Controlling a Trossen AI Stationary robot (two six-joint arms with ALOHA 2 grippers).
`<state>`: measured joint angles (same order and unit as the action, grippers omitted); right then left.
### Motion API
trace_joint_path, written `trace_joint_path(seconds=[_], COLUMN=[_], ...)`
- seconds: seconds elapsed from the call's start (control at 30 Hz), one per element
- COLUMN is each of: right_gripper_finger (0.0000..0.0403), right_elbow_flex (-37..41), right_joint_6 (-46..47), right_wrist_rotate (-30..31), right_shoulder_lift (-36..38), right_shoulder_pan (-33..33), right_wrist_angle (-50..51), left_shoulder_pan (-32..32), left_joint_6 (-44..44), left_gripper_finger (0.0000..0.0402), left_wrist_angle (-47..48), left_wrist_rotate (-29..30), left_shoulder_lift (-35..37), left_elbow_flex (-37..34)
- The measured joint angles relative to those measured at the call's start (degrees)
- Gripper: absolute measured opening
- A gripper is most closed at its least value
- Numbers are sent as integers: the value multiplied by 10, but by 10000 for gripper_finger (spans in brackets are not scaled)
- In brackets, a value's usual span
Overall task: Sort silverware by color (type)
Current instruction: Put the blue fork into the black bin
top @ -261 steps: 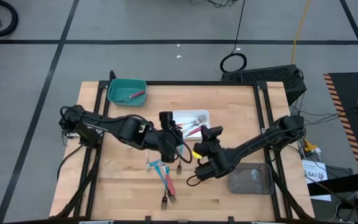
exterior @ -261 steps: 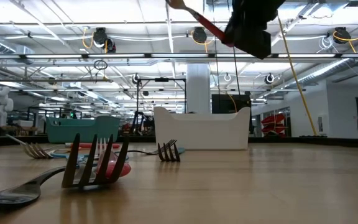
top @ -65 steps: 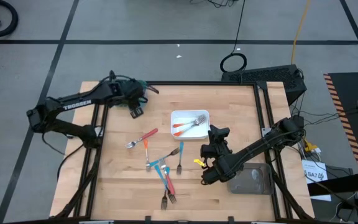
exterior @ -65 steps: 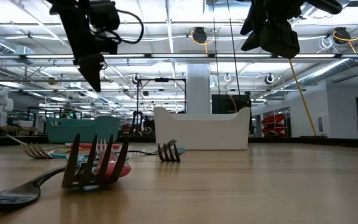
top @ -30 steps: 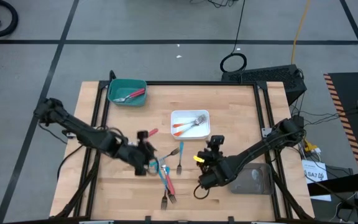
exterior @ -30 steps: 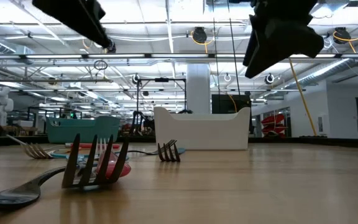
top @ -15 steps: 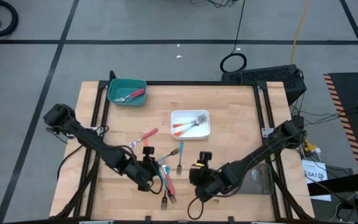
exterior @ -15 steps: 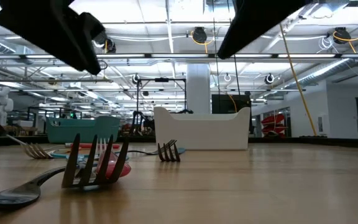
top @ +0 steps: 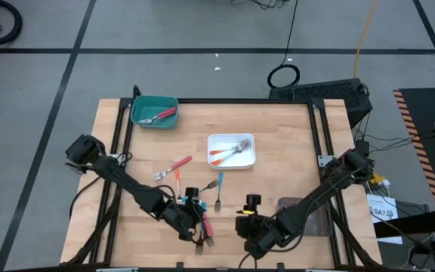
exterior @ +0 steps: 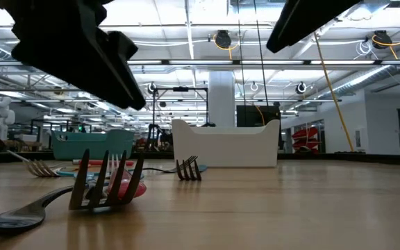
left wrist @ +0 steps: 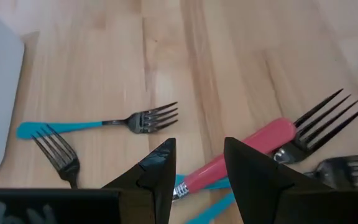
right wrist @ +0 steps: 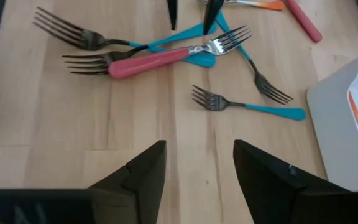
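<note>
Several small forks (top: 198, 208) lay loose on the pale, straight-grained wooden table (top: 293, 136), each with a dull silver metal head and a thin, smooth plastic handle. A pink-handled fork (left wrist: 244, 150) crossed over teal-handled ones in a tangled cluster near the table's front edge, its four tines splayed slightly. One teal-handled fork (left wrist: 98, 123) lay apart from the cluster, flat on the wood. An orange-and-pink pair (top: 174, 168) rested farther back.

The left gripper (top: 192, 217) hung just above the cluster, its two dark, wedge-shaped fingers (left wrist: 156, 171) parted with a gap between them, holding nothing. The right gripper (top: 249, 224) hovered near the front edge beside the cluster, its matte black fingers (right wrist: 140, 169) partly open and empty.

A rounded-square white tray (top: 249, 157), glossy plastic, held forks with orange handles. The teal tray (top: 138, 106) at the back left corner held a pink-handled fork and another utensil. A translucent grey tray (top: 319, 219) sat at the right, partly under the right arm.
</note>
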<state>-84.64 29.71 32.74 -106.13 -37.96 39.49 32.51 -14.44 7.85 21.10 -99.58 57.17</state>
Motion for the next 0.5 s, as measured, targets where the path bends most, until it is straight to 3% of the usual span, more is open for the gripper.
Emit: trace_joint_path(seconds=[0.2, 0.5], right_gripper_finger=[180, 180], right_elbow_flex=[0, 0], right_joint_6=[13, 69], right_wrist_rotate=[0, -27], right_shoulder_lift=[0, 0], right_shoulder_pan=[-14, -29], right_wrist_angle=[4, 46], left_shoulder_pan=[-2, -3], left_joint_6=[12, 75], left_gripper_finger=[160, 259], left_wrist_angle=[-27, -78], left_wrist_rotate=[8, 30], left_shoulder_lift=[-21, -34], left_elbow_flex=[0, 0])
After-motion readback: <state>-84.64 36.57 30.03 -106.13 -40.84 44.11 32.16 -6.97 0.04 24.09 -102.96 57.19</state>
